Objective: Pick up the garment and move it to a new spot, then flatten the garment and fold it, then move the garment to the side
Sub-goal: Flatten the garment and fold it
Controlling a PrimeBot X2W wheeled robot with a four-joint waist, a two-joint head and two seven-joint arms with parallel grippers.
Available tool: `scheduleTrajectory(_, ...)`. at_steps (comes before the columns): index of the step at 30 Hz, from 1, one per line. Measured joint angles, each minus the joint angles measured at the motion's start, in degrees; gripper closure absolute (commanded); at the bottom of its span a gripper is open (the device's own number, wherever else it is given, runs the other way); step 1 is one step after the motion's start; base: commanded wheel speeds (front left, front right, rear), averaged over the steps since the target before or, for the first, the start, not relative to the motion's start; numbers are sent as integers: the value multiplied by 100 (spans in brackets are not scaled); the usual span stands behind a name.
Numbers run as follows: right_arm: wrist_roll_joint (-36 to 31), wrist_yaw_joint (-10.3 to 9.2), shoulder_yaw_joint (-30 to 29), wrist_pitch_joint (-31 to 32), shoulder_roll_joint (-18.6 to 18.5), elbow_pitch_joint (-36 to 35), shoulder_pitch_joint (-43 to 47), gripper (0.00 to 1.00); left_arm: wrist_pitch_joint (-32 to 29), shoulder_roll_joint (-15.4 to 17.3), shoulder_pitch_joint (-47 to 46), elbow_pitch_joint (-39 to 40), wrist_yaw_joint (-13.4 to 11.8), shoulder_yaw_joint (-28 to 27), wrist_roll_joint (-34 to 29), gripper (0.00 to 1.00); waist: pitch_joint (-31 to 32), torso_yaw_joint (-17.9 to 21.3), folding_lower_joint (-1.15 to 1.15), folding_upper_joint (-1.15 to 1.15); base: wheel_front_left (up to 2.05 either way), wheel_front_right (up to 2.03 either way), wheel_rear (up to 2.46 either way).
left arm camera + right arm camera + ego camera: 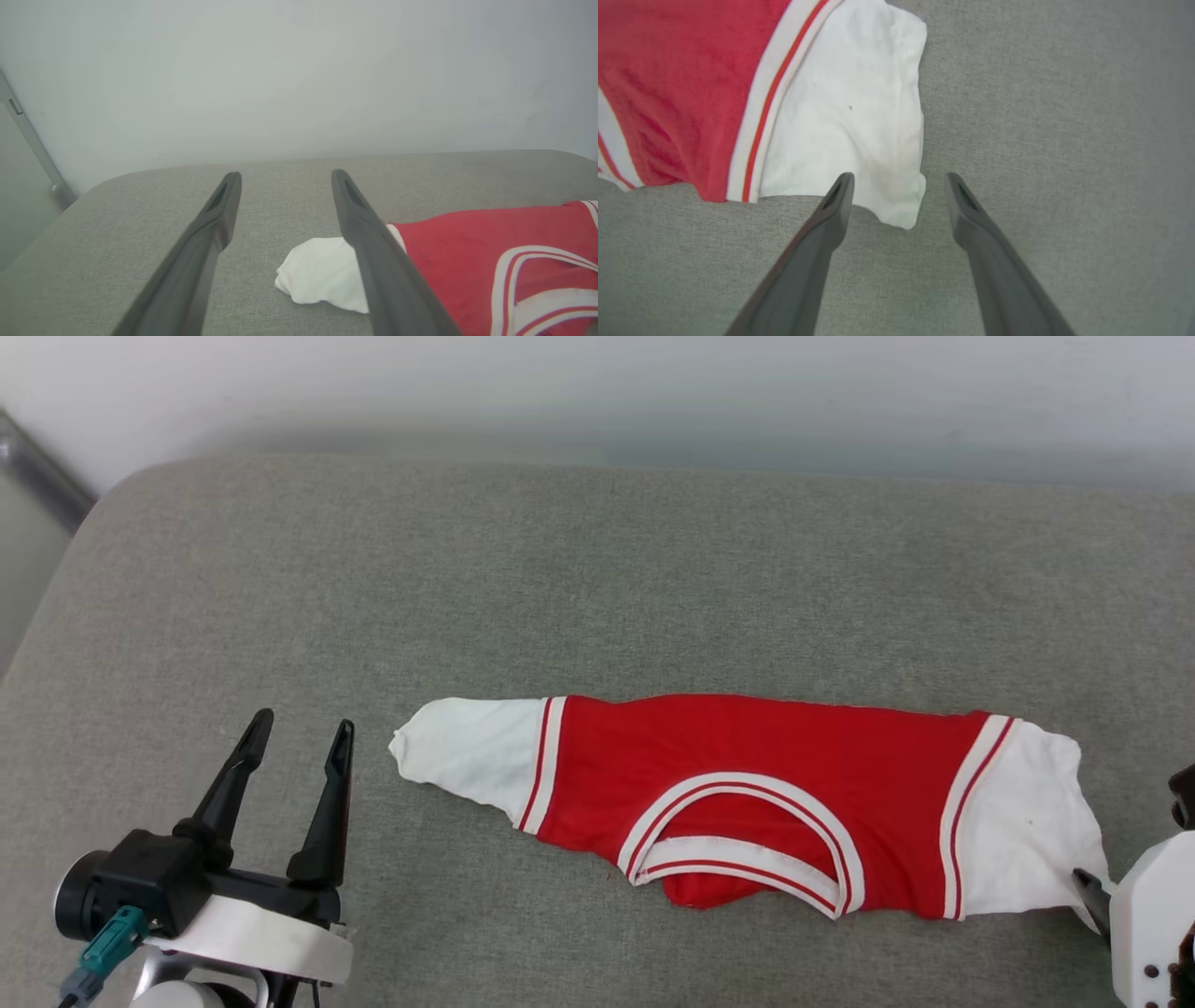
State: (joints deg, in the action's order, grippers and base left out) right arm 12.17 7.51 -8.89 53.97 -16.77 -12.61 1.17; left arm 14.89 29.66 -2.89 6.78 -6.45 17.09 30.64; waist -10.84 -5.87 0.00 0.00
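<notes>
Red cloth with white sleeves, the garment (747, 784) lies as a long narrow band across the lower middle of the head view, on a grey woven cushion (597, 569). Its striped neckline curves along the lower edge of the band. At the left end there is a crumpled white sleeve, and at the right end a wider, flatter one.

The left claw (303, 721) stands at the lower left of that frame, near the crumpled sleeve but apart from it. Its two dark fingers are spread wide and hold nothing.

In the right wrist view the right claw (900, 177) rises from the bottom edge, also spread wide. The lower corner of the flat sleeve shows in the gap between its tips, but the fingers do not grip it. In the head view one of its fingers shows at the lower right edge, just beside that sleeve corner. A pale wall (597, 392) runs along the top of the frame.
</notes>
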Motion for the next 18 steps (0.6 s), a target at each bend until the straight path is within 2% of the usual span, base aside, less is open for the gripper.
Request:
scheduleTrajectory(3,-104,0,-111,137,-2,275,-110,0,0,-31,-30,-22,51,5,-24,0,-122,-116,0,0,0,0,0)
scheduleTrajectory(7,-355,0,-245,-9,13,670,-124,0,1,-88,-170,-63,143,16,-58,0,-254,-315,0,0,0,0,0)
scheduleTrajectory(13,-358,-3,-338,-353,277,1049,-115,0,-1,-58,-253,-149,191,-79,-54,0,-412,-473,0,0,0,0,0)
scheduleTrajectory(14,-330,-13,-334,-385,298,1092,-119,29,-12,-26,-267,-179,194,-77,-53,0,-416,-465,0,0,0,0,0)
scheduleTrajectory(15,-305,-13,-303,-408,292,1120,-122,100,-34,12,-285,-210,200,-78,-53,0,-415,-449,0,0,0,0,0)
scheduleTrajectory(18,-215,-9,-194,-482,260,1152,-126,100,-225,90,-352,-263,204,-68,-44,0,-408,-368,0,0,0,0,0)
